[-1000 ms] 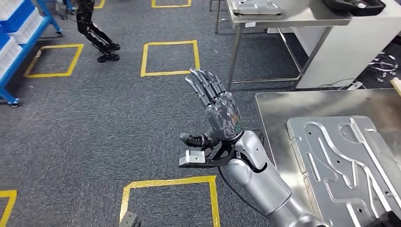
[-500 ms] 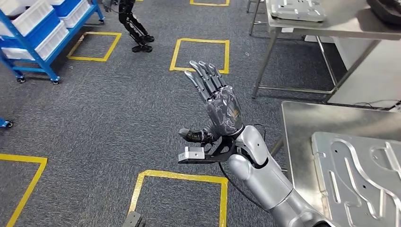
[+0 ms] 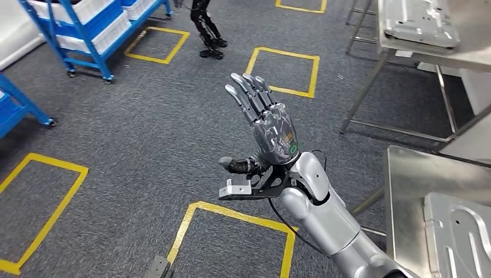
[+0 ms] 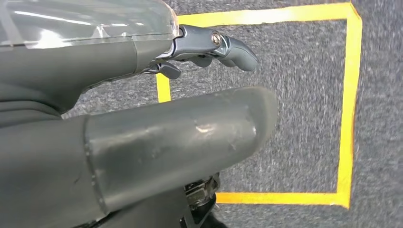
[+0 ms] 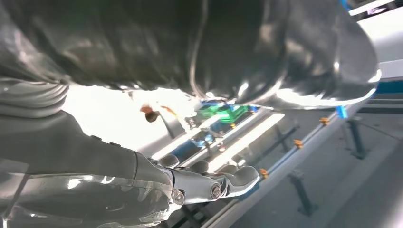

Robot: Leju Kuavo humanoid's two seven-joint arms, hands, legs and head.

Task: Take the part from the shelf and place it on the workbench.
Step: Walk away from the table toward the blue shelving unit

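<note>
Right hand (image 3: 272,130) raised, fingers spread, empty; part (image 3: 460,237) on workbench (image 3: 411,174), well apart.

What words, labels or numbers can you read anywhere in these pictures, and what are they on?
None can be read.
Right hand: a small green ring mark and a reddish speck on its back, too small to tell whether they hold letters.
Blue shelf rack with white bins: no label legible.
Yellow floor squares: plain tape outlines, no writing.
Metal part on the steel workbench: no marking visible.
</note>
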